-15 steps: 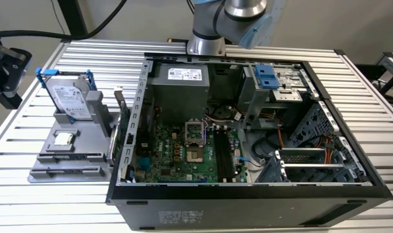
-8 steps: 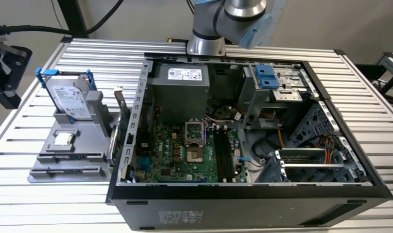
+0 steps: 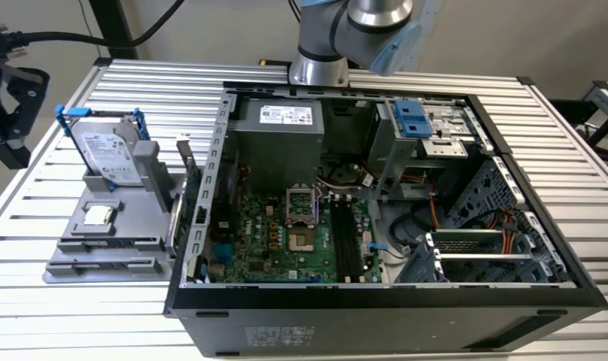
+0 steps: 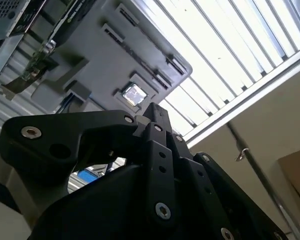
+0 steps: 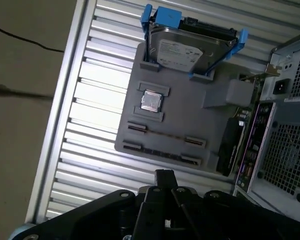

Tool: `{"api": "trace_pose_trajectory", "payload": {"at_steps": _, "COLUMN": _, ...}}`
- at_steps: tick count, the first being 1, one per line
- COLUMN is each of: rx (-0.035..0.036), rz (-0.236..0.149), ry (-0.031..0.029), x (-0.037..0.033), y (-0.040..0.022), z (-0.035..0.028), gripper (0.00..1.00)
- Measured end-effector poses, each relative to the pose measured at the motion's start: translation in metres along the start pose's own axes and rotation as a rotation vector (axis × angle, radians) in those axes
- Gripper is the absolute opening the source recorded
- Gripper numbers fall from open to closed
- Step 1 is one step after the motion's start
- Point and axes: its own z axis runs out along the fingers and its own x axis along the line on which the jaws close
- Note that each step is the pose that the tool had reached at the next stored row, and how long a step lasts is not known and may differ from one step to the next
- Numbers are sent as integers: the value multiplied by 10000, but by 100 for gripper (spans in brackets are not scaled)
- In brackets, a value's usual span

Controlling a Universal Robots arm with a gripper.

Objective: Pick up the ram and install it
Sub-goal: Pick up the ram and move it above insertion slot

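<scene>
The ram (image 3: 107,265) appeared as a long dark strip standing on edge in the outermost slot of a grey holder (image 3: 133,226) at the lower left of the exterior view, though that view did not let its chips be made out. In the first wrist view the ram (image 5: 162,153) ran along the holder's (image 5: 190,120) edge farthest from the hard drive (image 5: 190,50). A small square processor chip (image 5: 151,101) sat between the ram and the drive. The gripper (image 5: 165,176) hung above that edge of the holder, apart from the ram. In the second wrist view the gripper's (image 4: 152,112) black fingers met at their tips, pinched together with nothing between them. In the exterior view the blue-framed hard drive (image 3: 113,154) stood at the holder's upper end, with the chip (image 3: 96,216) below it. To the right lay the open computer case (image 3: 384,297), which held a green motherboard (image 3: 273,233) and its dark memory slots (image 3: 346,241) near the frame's centre. All of this rested on a slatted metal table (image 3: 163,83), and the arm (image 3: 354,30) entered from the top centre.
</scene>
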Motion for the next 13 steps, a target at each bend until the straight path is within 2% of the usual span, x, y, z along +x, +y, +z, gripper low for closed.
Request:
{"api": "trace_pose_trajectory", "payload": {"at_steps": 4, "rx": -7, "rz": -509, "ry": 25, "x": 1, "y": 0, "z": 0, "gripper": 0}}
{"api": "trace_pose_trajectory", "payload": {"at_steps": 13, "rx": -12, "rz": -1256, "ry": 64, "x": 2, "y": 0, "z": 0, "gripper": 0}}
